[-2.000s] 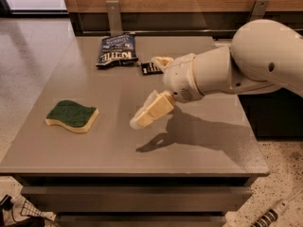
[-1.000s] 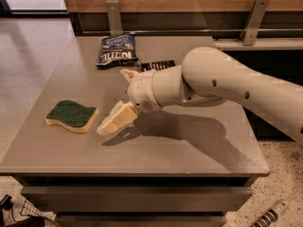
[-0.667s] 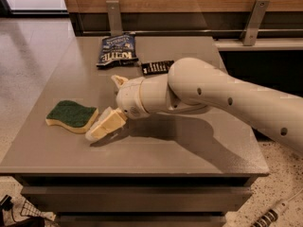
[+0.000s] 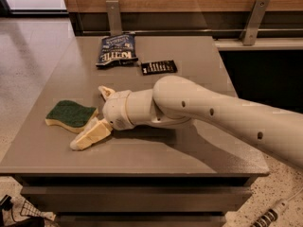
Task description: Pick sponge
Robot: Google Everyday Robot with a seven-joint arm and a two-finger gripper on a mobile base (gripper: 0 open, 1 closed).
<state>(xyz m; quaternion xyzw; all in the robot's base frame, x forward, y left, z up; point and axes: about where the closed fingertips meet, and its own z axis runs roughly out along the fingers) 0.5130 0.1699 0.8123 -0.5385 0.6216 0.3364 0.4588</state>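
Sponge (image 4: 71, 115) lies beside the gripper (image 4: 88, 117), fingers (image 4: 90, 135) spread, far one mostly hidden.

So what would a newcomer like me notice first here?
The big cream arm stretches across the table from the right. Its tool is open at the right end of a green-topped sponge near the table's left edge. A blue bag lies at the back.

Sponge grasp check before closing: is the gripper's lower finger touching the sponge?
Cannot tell. The camera view shows the open gripper at the sponge's right end, its lower finger overlapping the sponge's edge, with neither gap nor contact plain.
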